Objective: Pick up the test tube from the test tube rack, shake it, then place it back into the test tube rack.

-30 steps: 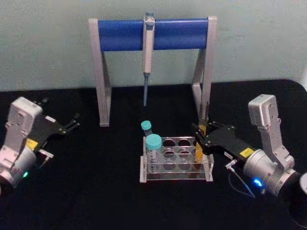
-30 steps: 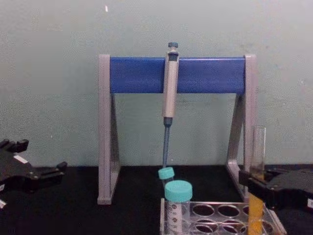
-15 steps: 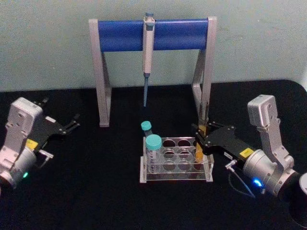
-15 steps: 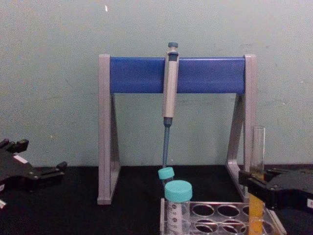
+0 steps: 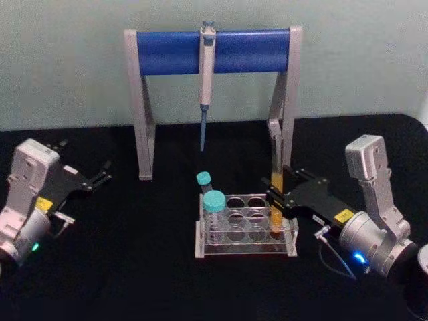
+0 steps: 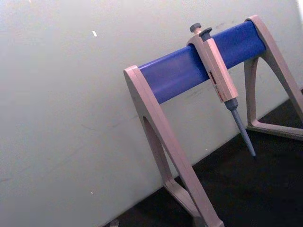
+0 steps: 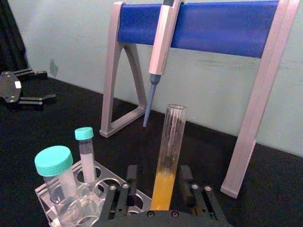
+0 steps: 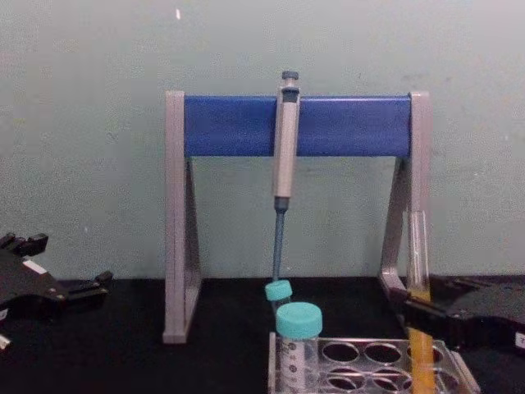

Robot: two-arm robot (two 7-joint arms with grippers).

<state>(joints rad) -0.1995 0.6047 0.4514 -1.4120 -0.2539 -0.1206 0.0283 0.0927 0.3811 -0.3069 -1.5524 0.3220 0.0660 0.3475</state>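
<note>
Head view: the test tube rack (image 5: 245,235), a low clear plate with round holes, stands at the centre of the black bench (image 5: 134,267); two teal-capped tubes (image 5: 214,204) occupy its holes at the 9 o'clock end, and the test tube (image 5: 277,194) rises upright at the 3 o'clock end, its orange-yellow liquid low in the glass and its lower end at the rack. The right claw (image 5: 279,200) reaches in from 4 o'clock and is opening around the test tube just above the rack plate. The left claw (image 5: 103,172) rests parked at 9 o'clock, well apart from the rack, its fingers wide open. At 12 o'clock stands the pipette stand (image 5: 214,50) with a pipette (image 5: 206,80) hanging from its blue bar. Left wrist view: pipette stand (image 6: 199,61) and pipette (image 6: 220,80) before a pale wall. Right wrist view: the test tube (image 7: 168,161) is a long, thin, uncapped clear tube, liquid filling its lower part, standing between the right claw's opening fingers (image 7: 130,177); the capped tubes (image 7: 54,170) sit in the rack (image 7: 102,184) beside it. Chest view: the test tube (image 8: 419,295) stands upright at 4 o'clock, between the opening fingers of the right claw (image 8: 414,312) above the rack (image 8: 369,365); the left claw (image 8: 90,287) lies at 8 o'clock.
</note>
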